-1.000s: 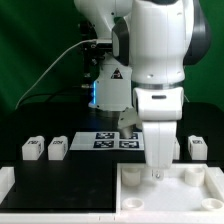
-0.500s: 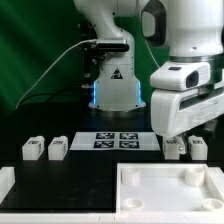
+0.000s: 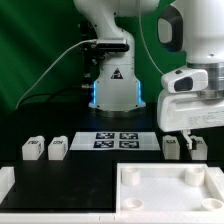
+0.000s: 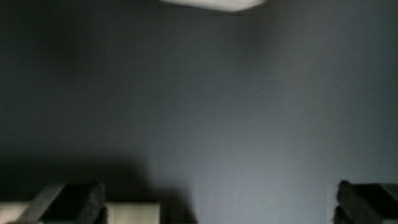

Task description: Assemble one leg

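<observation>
The claw hangs low on the exterior view's right, just above the black table. It is over the gap between two small white blocks: one leg on the side toward the marker board, and another leg just to its right. A third leg and a fourth leg stand side by side, well apart on the far left of the same row.

In the wrist view the fingers are spread wide with only dark table between them, so the claw is released and carries nothing. A white blur sits at that picture's edge; I cannot tell what it is.

The big white panel lies nearest the camera on the right, and no leg looks fitted to it.

To my eye this is the reach for a leg — the pick is not yet made. Next it needs to centre over one of the two right-hand legs, come straight down with a finger on each side, clear of the neighbour, and close.
</observation>
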Controlling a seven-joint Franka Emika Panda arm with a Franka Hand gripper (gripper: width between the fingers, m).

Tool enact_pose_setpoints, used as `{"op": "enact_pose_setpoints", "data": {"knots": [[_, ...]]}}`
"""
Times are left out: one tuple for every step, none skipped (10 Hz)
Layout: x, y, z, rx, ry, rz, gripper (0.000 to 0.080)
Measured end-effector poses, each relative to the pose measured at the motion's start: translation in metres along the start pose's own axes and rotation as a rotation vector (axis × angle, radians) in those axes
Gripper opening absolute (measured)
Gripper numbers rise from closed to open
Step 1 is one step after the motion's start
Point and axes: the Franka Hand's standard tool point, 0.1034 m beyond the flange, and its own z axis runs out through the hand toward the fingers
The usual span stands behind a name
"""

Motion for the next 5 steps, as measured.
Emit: {"op": "enact_pose_setpoints", "data": {"knots": [[-0.006, 0.005, 0.004, -0.009, -0.031, -0.046, 0.0649], [-0.008, 0.007, 0.007, 0.001, 0.023, -0.083, 0.0649], [-0.015, 0.009, 0.008, -0.009, -0.027, -0.088, 0.0649], [-0.016, 0.010, 0.007, -0.024, -0.123, -0.091, 0.0649], [-0.017, 0.011, 0.005, -0.036, -0.223, -0.088, 0.0649]]}}
